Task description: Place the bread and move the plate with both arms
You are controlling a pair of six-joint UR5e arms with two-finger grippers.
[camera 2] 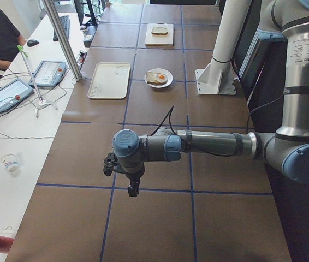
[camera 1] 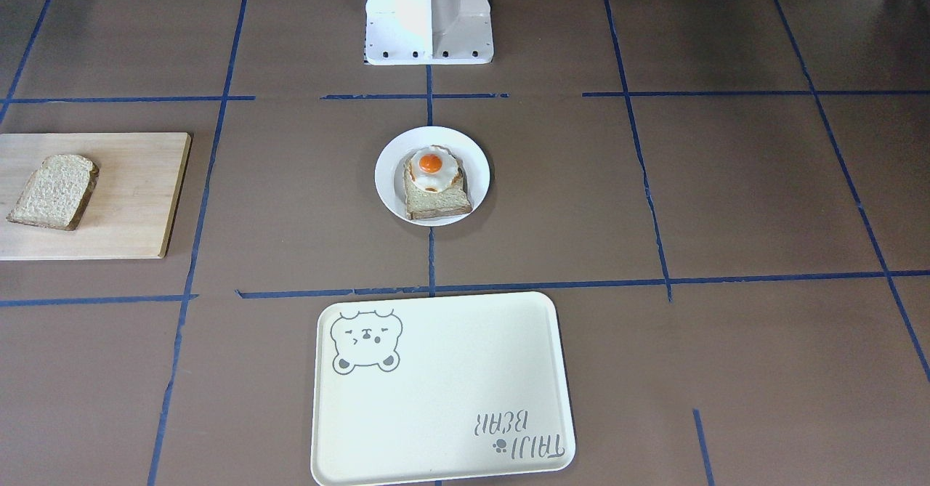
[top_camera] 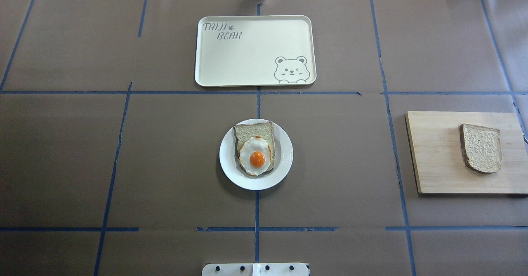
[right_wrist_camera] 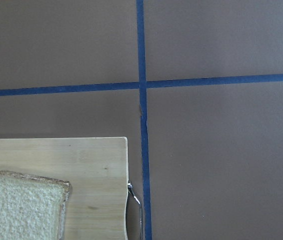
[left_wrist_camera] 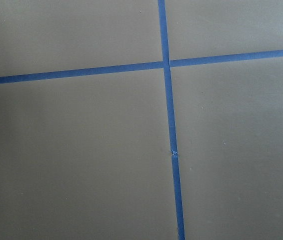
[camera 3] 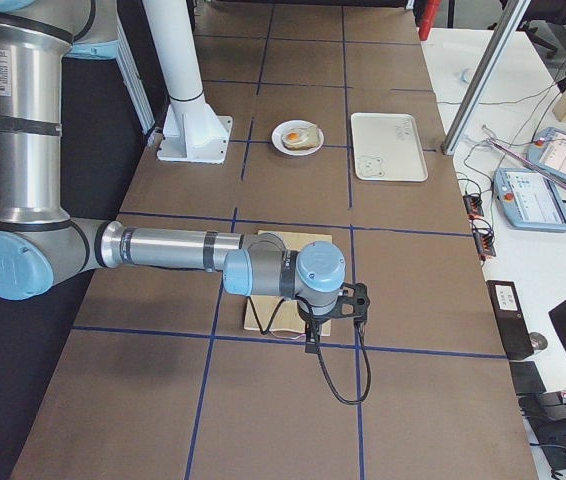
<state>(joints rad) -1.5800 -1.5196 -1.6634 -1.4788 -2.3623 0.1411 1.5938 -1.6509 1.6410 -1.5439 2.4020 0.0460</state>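
Brown paper gridded with blue tape covers our table (top_camera: pixel 62 164). We read "TAIJI BEAR" on the tray (top_camera: pixel 255 61). The bread (top_camera: pixel 481 148) lies on the board (top_camera: pixel 433 156); the plate (top_camera: pixel 284 156) sits centre. Whether the left gripper (camera 2: pixel 132 185) or right gripper (camera 3: pixel 311 335) is clenched, we cannot tell.

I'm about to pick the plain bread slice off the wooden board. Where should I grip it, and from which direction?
Come straight down from above: the bread lies flat on the cutting board, leaving no gap to slide under. Pinch across its two straight side crusts, probably near mid-length, where the slice looks narrowest and the crust should give the firmest hold.
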